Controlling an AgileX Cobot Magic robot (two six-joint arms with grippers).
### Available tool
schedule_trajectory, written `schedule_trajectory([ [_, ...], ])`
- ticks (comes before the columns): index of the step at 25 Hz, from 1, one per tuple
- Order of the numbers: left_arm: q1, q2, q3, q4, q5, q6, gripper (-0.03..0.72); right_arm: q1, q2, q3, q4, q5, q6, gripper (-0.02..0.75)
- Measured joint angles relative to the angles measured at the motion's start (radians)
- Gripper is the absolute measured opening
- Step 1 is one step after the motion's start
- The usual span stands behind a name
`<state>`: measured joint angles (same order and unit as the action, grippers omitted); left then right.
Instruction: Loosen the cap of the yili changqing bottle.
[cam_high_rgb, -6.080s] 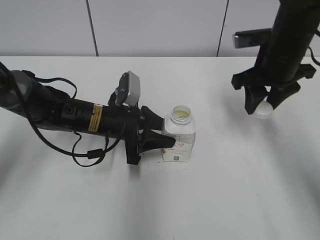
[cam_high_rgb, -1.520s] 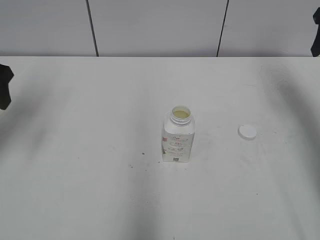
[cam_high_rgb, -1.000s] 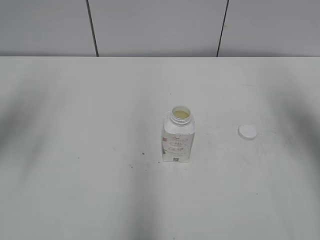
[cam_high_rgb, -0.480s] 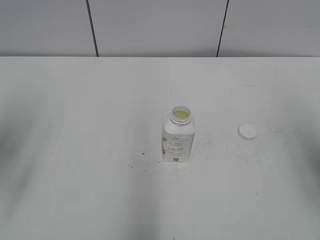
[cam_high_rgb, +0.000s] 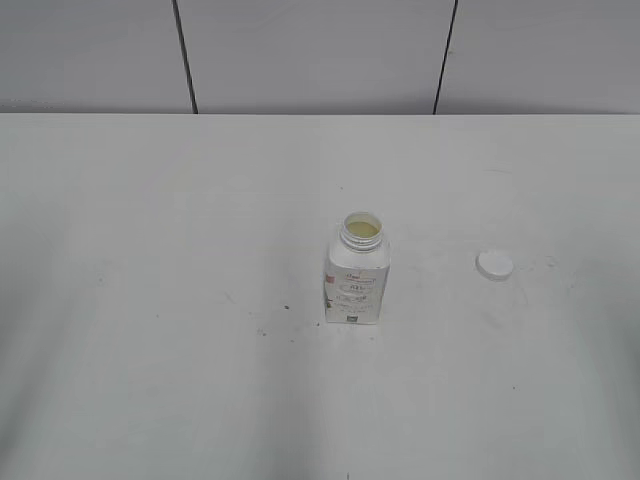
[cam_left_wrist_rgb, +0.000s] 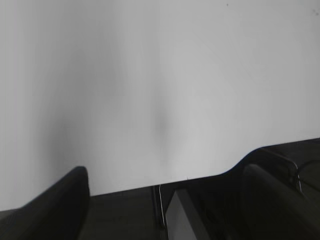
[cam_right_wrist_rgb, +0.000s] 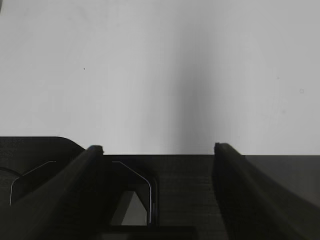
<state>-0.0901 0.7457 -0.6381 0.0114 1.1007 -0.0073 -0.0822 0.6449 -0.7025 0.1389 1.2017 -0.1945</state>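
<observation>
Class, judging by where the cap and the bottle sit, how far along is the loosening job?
Done: the cap lies on the table, apart from the open-necked bottle. In hand: nothing; the right gripper is open over bare table. Left: nothing apparent.

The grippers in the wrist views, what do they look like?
Fingers and the dark gripper bases show. The right gripper has two plain, matte black fingers tapering to blunt tips. The left gripper's fingers are similarly dark and rounded. A thin cable shows in the left view; no markings are visible.
</observation>
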Motion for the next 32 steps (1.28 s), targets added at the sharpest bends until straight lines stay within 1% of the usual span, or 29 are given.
schedule_trajectory([
  [4, 0.000, -0.137, 0.043, 0.001, -0.041, 0.000, 0.565, 0.000, -0.115, 0.044, 0.000, 0.008, 0.019, 0.532],
  [10, 0.000, -0.318, 0.111, 0.002, -0.046, 0.000, 0.565, 0.000, -0.245, 0.118, 0.000, 0.012, 0.048, 0.532],
  [12, 0.000, -0.373, 0.114, 0.002, -0.046, 0.000, 0.565, 0.000, -0.272, 0.140, 0.000, 0.016, 0.048, 0.532],
  [21, 0.000, -0.605, 0.114, 0.002, -0.046, 0.000, 0.565, 0.000, -0.328, 0.149, -0.003, -0.007, 0.045, 0.532],
  [26, 0.000, -0.733, 0.116, 0.002, -0.046, 0.000, 0.565, 0.055, -0.382, 0.150, -0.006, -0.016, 0.044, 0.532],
  [28, 0.000, -0.752, 0.117, 0.002, -0.046, 0.000, 0.565, 0.069, -0.420, 0.152, -0.007, -0.020, 0.044, 0.532],
  [32, 0.000, -0.753, 0.119, 0.003, -0.046, 0.000, 0.565, 0.069, -0.515, 0.154, -0.008, -0.027, 0.044, 0.532],
])
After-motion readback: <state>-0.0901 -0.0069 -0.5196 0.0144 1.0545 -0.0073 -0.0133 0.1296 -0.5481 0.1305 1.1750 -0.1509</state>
